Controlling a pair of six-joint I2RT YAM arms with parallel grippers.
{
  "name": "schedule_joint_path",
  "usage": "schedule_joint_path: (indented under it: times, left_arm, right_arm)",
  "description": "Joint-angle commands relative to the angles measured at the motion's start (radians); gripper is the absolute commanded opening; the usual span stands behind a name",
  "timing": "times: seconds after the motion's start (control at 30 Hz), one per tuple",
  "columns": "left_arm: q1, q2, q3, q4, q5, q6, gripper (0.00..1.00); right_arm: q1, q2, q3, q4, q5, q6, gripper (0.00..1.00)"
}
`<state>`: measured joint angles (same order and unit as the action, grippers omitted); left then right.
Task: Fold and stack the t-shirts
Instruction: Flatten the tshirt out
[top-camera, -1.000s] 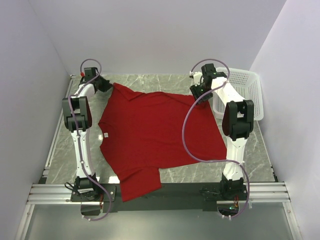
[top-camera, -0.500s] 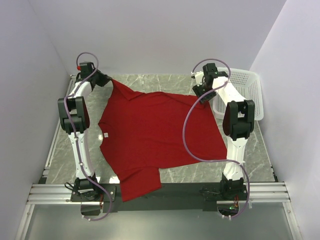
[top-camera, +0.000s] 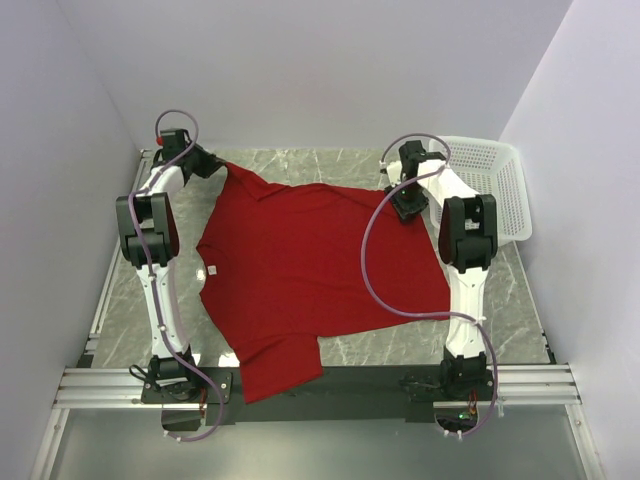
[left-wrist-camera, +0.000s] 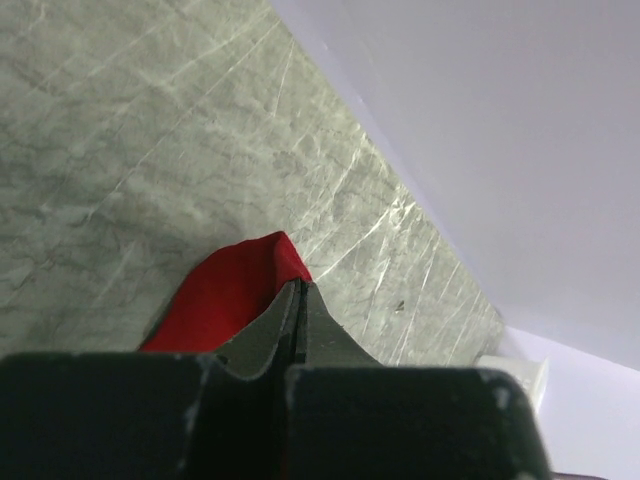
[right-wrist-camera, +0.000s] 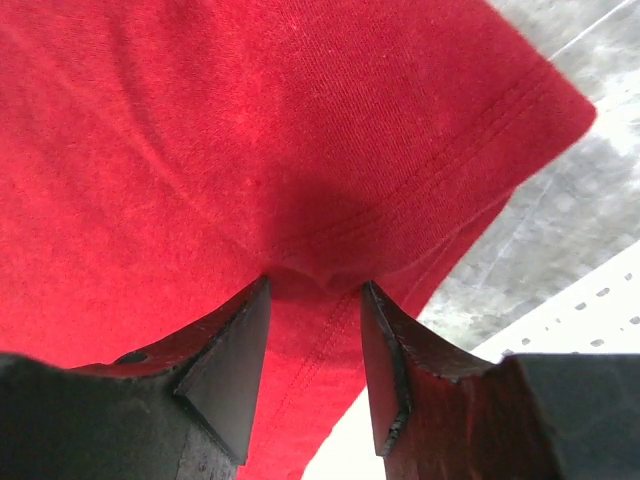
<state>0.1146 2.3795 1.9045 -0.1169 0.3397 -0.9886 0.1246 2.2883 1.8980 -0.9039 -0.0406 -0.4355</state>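
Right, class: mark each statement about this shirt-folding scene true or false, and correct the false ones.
1. The t-shirt lies unfolded on the table. True.
2. The left hand is open. False: it is shut on a far corner of the t-shirt.
3. The right hand is open, its fingers down on the red cloth. True.
4. The basket stands on the table's left side. False: it is at the far right.

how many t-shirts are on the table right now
1. The red t-shirt lies spread across the table, its far-left corner pinched in the left claw, the open right claw at its far-right corner. Nothing red shows in the white basket.
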Motion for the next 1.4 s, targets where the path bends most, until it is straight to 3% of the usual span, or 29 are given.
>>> schedule_joint_path:
  times: [0.0,0.33,0.57,0.93,1.37]
  left_arm:
    - [0.005,-0.078,0.008,0.037,0.027,0.019,0.0]
    - [0.005,-0.094,0.015,0.028,0.033,0.024,0.0]
    - [0.005,-0.105,0.007,0.036,0.045,0.022,0.0]
    - [0.019,-0.172,0.001,0.057,0.076,0.019,0.0]
    - [0.042,-0.289,-0.093,0.048,0.105,0.062,0.0]
  right_arm:
    - [0.001,0.0,0.05,-0.003,0.022,0.021,0.48]
    - [0.003,0.017,0.101,0.017,-0.025,0.052,0.36]
    - [-0.005,0.023,0.127,0.014,-0.061,0.073,0.0]
    - [-0.032,-0.115,0.153,0.071,-0.16,0.118,0.0]
    - [-0.097,-0.141,0.204,0.102,-0.15,0.162,0.0]
